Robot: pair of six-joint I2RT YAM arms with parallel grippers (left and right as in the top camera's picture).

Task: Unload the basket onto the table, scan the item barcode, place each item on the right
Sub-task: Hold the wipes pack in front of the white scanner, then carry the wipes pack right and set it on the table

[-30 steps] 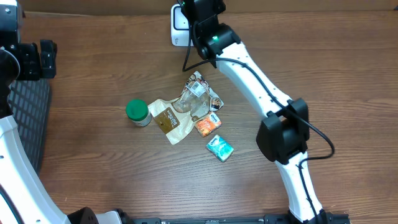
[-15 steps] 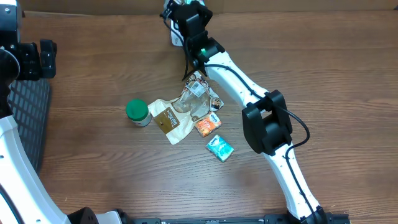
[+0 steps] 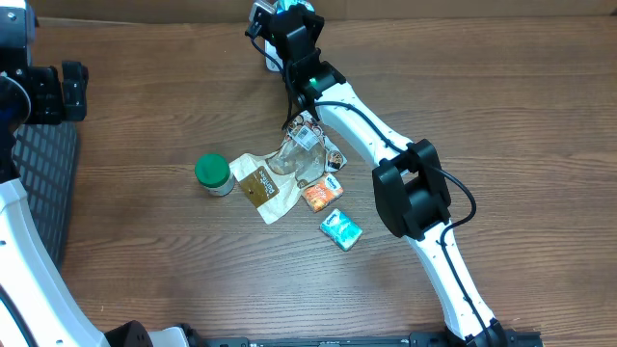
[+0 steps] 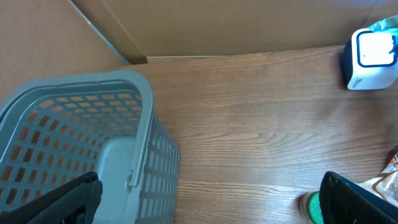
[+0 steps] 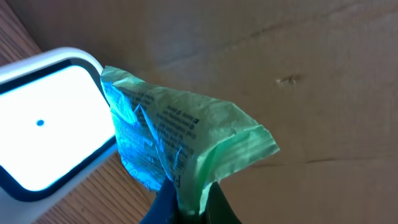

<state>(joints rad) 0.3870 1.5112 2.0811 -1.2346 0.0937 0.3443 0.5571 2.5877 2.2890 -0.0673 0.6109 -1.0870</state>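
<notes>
The right fingers (image 5: 163, 205) are pinched tight on the bottom edge of a green packet (image 5: 180, 140), which stands upright above them. The packet is crumpled, with small print on its near face, and it is held just beside the lit white face of the scanner (image 5: 43, 118), its left edge overlapping the scanner's rim in the wrist view. A small blue dot shows on that white face.

From above, the right arm (image 3: 371, 125) reaches across the bench (image 3: 501, 116) to its far edge, where the scanner stands against a cardboard wall.

The left fingers (image 4: 357, 198) are spread wide apart with nothing between the 2 of them. They hang at the left side of the bench, over a grey basket (image 4: 81, 143), well apart from the scanner.

Near the middle of the bench lie a green-lidded jar (image 3: 213, 174), a brown pouch (image 3: 258, 186), a clear wrapper (image 3: 304, 154), an orange packet (image 3: 323, 193) and a teal packet (image 3: 340, 229). The pouch, wrapper and orange packet touch or overlap; the jar sits just left of the pouch, and the teal packet lies near the orange one.
</notes>
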